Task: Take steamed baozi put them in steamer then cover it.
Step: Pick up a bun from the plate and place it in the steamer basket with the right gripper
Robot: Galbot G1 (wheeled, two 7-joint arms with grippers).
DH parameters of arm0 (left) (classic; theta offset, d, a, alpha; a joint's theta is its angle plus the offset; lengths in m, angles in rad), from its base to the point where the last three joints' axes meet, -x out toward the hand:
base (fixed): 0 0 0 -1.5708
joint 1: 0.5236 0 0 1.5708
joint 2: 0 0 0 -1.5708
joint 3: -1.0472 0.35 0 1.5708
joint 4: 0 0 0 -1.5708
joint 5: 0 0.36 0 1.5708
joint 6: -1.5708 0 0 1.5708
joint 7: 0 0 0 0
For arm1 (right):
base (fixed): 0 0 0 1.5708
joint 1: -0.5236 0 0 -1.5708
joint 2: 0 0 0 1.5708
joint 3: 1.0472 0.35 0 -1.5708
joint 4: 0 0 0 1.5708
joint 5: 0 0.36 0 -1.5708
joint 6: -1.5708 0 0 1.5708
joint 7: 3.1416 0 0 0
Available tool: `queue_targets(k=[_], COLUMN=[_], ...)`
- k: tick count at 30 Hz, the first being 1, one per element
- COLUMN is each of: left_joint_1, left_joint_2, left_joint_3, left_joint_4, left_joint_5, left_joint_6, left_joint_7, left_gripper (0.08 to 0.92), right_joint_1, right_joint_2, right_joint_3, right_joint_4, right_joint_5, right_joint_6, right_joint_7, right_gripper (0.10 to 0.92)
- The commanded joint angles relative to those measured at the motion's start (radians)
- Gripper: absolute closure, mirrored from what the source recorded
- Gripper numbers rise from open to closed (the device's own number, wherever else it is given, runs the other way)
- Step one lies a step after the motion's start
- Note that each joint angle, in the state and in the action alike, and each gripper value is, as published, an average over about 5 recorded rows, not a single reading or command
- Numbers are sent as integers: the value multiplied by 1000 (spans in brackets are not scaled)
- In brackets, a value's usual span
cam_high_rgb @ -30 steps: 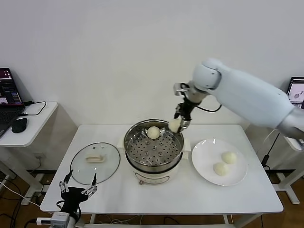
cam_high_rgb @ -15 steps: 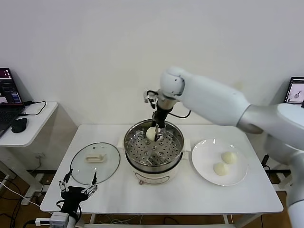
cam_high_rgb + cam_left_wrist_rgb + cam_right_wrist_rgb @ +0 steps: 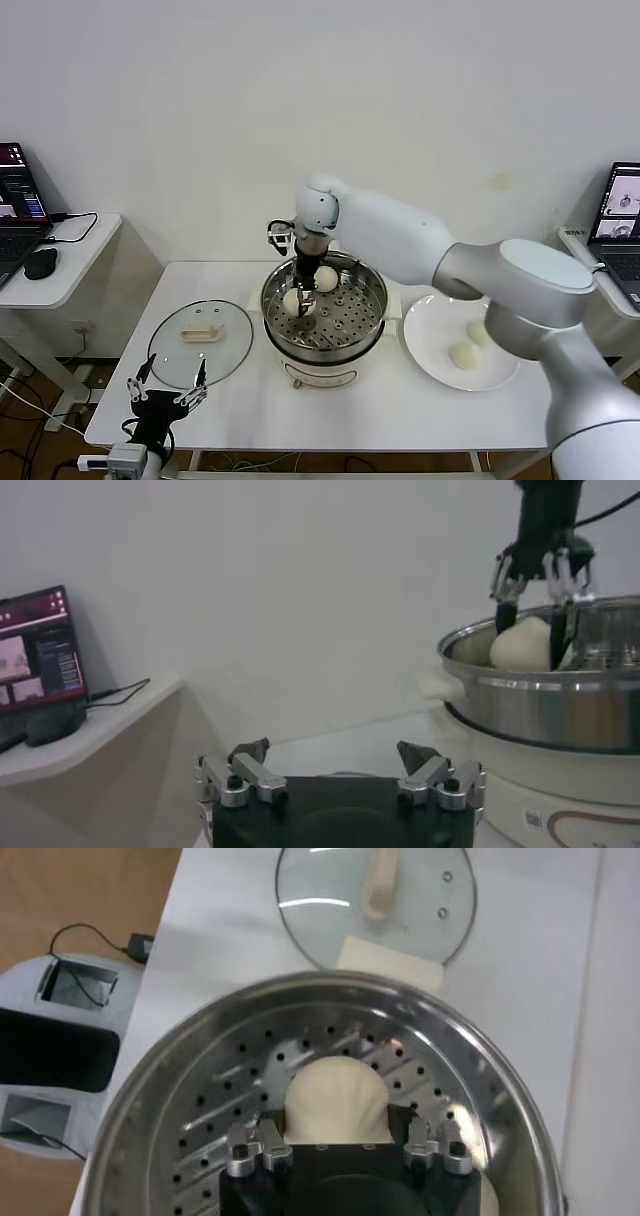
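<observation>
The steamer [image 3: 325, 340] stands mid-table, with one steamed baozi [image 3: 326, 278] on the far side of its perforated tray. My right gripper [image 3: 300, 305] reaches down into the pot's left side, shut on a second baozi [image 3: 291, 300]. In the right wrist view this baozi [image 3: 335, 1096] sits between the fingers, low over the tray [image 3: 210, 1108]. Two more baozi [image 3: 462, 355] lie on the white plate [image 3: 425, 350]. The cover [image 3: 170, 355] lies flat on the table, left of the steamer. My left gripper [image 3: 163, 400] is parked open at the table's front left.
The left wrist view shows the steamer's wall [image 3: 560, 695] with my right gripper [image 3: 540, 580] and its baozi [image 3: 525, 645] inside the pot. A side table with a laptop [image 3: 20, 200] stands at the left. Another laptop [image 3: 620, 200] is at the right.
My right gripper carried the baozi from above the steamer's right rim leftward across the pot and down to the tray's left side. The left arm has not moved.
</observation>
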Motion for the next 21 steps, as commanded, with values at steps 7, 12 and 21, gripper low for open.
queue_targets(k=[7, 12, 21], left_joint_1=[-19, -21, -25], left_joint_2=[-1, 1, 0], left_joint_3=[7, 8, 8], left_joint_4=[30, 33, 34], left_joint_5=[-2, -2, -1], left_joint_6=[0, 0, 2], left_joint_7=[2, 3, 6], left_gripper=[177, 177, 177], right_joint_1=[-79, -72, -10], right_joint_2=[79, 57, -136], right_joint_3=[68, 88, 136], right_joint_4=[-120, -107, 107], right_joint_5=[-94, -92, -49], right_joint_6=[13, 12, -2], right_joint_7=[22, 29, 7], right_gripper=[339, 222, 202])
